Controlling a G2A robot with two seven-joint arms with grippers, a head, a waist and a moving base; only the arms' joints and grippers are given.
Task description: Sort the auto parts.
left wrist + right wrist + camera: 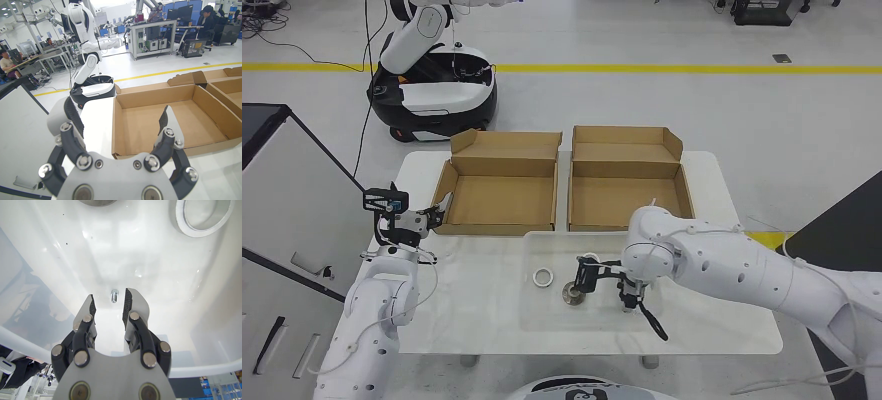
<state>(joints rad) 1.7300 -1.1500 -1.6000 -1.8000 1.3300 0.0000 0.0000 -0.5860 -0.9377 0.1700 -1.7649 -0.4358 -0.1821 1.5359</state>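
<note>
A shallow white tray (pixel 697 318) lies on the table's near half. In it are a white ring (pixel 542 276) and a round grey metal part (pixel 571 293). My right gripper (pixel 586 272) hangs low over the tray just right of these, open. In the right wrist view a small silver bolt (pixel 114 295) lies on the tray floor (pixel 151 262) between the tips of the right gripper (pixel 110 293), untouched. Farther off are the ring (pixel 202 217) and the grey part (pixel 96 201). My left gripper (pixel 437 212) (pixel 117 104) is open and holds nothing, beside the left box's outer corner.
Two open cardboard boxes stand side by side at the table's far half, the left box (pixel 500 198) (pixel 170 121) and the right box (pixel 627 200), both showing bare floors. Another robot (pixel 432 90) is parked on the floor beyond the table.
</note>
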